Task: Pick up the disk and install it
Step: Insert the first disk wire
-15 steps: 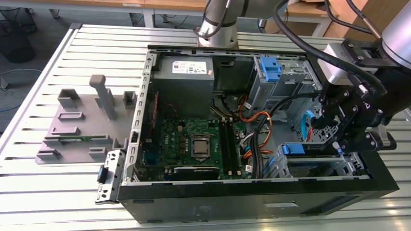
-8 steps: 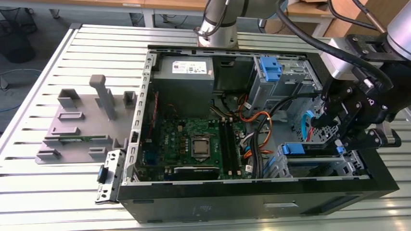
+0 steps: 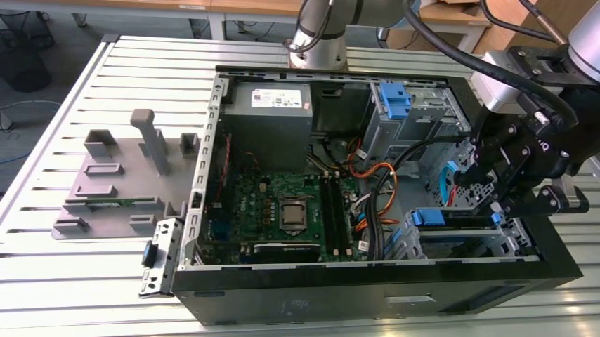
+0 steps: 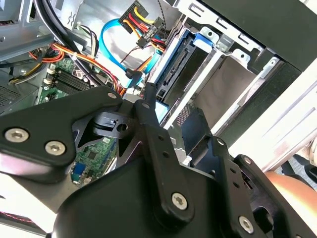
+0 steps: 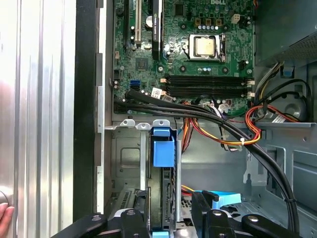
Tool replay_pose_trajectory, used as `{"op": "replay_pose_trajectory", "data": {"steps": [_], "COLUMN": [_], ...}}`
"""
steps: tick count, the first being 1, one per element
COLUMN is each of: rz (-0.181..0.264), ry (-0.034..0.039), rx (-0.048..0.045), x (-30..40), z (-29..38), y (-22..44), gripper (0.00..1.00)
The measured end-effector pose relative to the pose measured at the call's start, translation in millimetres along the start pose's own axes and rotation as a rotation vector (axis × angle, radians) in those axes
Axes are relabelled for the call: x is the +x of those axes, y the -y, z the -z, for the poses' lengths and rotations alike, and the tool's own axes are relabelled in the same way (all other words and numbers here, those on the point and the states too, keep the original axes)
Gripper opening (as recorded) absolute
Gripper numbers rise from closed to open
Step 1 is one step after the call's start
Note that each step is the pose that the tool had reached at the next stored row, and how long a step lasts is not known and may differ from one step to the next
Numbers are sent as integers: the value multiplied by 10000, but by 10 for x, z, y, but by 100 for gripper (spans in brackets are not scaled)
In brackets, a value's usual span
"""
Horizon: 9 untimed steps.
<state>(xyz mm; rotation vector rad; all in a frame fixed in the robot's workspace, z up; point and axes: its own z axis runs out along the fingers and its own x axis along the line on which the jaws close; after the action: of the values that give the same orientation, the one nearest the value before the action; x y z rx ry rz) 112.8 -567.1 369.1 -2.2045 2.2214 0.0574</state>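
Note:
The disk (image 5: 167, 196) stands on edge in a metal drive bay of the open computer case (image 3: 375, 281). Its blue bracket tab (image 5: 163, 148) points toward the motherboard. In the exterior view that blue tab (image 3: 426, 216) shows at the bay on the exterior view's right. My gripper (image 5: 171, 218) hovers over the bay, open, with one black finger (image 5: 141, 218) on each side of the disk's edge. From the second wrist view I see the disk's connector edge (image 4: 173, 74) in the bay beyond a black finger (image 4: 146, 106). My gripper (image 3: 501, 203) hangs right above the bay.
Black, orange and red cables (image 5: 233, 129) cross beside the bay. A blue cable (image 5: 220, 198) lies beside the bay. A grey power supply (image 3: 267, 105) and an upright blue latch (image 3: 394, 98) sit at the back. A grey fixture (image 3: 112, 182) lies outside the case. A person's hand (image 5: 4, 214) is nearby.

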Motion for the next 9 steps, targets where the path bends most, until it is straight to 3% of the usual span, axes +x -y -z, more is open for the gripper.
{"op": "replay_pose_trajectory", "data": {"steps": [9], "rz": [1], "ry": [2], "rx": [0], "x": [-15], "z": [18], "y": [0], "gripper": [48]}}
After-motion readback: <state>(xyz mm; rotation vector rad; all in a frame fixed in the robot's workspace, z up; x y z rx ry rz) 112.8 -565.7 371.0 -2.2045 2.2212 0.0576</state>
